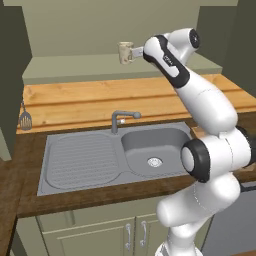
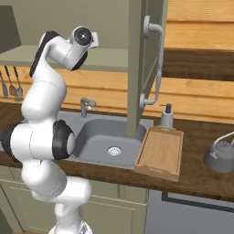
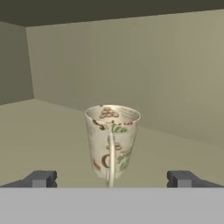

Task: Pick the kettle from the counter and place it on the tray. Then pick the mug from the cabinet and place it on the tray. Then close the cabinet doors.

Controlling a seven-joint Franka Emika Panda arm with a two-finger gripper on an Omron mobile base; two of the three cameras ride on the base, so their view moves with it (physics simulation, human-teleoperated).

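The cream mug (image 3: 112, 142) stands upright on the pale green shelf (image 1: 75, 67) of the open cabinet, its loop handle turned towards the hand camera. My gripper (image 3: 111, 179) is open, level with the mug and just short of it, with one fingertip (image 3: 41, 178) on each side; from the left base view the gripper (image 1: 135, 52) sits right beside the mug (image 1: 125, 52). The grey kettle (image 2: 222, 155) rests on the dark counter (image 2: 196, 173), to the right of the wooden tray (image 2: 160, 151), which holds nothing.
The cabinet door (image 2: 139, 68) with its long bar handle (image 2: 157, 64) hangs open over the sink (image 1: 150, 150) and the tray's left end. A faucet (image 1: 120, 117) rises behind the basin, a soap bottle (image 2: 167, 116) stands behind the tray, and a spatula (image 1: 25, 119) hangs at left.
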